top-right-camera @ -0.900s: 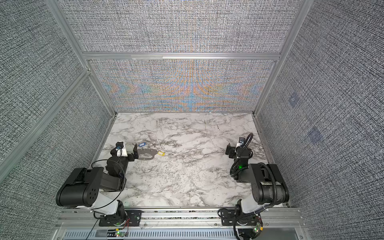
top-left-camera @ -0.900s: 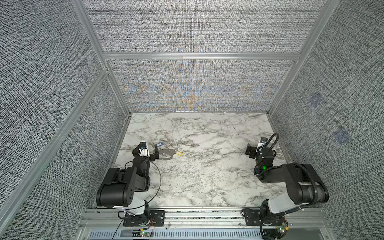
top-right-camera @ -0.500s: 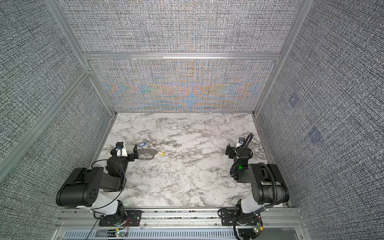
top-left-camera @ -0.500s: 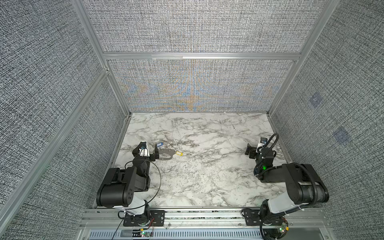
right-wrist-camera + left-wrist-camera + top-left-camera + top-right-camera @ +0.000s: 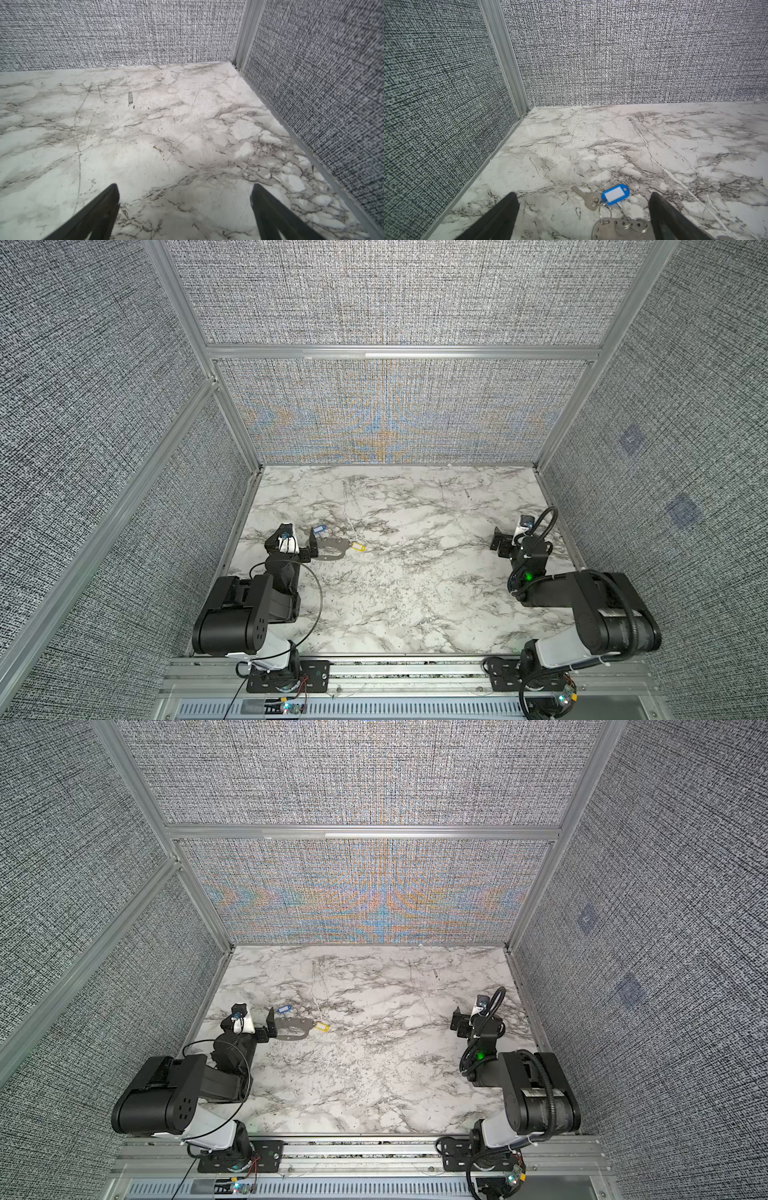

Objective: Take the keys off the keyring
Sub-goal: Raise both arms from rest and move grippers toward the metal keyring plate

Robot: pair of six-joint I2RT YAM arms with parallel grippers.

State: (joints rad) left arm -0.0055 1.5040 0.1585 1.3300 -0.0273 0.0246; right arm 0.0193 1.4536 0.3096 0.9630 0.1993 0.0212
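Standing wide open, my left gripper (image 5: 311, 548) has the keyring (image 5: 334, 551) on the table well below its tips, seemingly untouched. The blue-tagged key (image 5: 589, 200) lies on the ring's far side and the yellow-tagged key (image 5: 358, 547) at its right end. My right gripper (image 5: 500, 545) gapes empty, well apart.

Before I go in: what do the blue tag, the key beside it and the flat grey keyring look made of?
The blue tag looks like glossy plastic with a white insert. The key seems dull silvery metal, faintly stamped. The keyring is a flat matte grey plate with punched holes, probably metal, possibly plastic.
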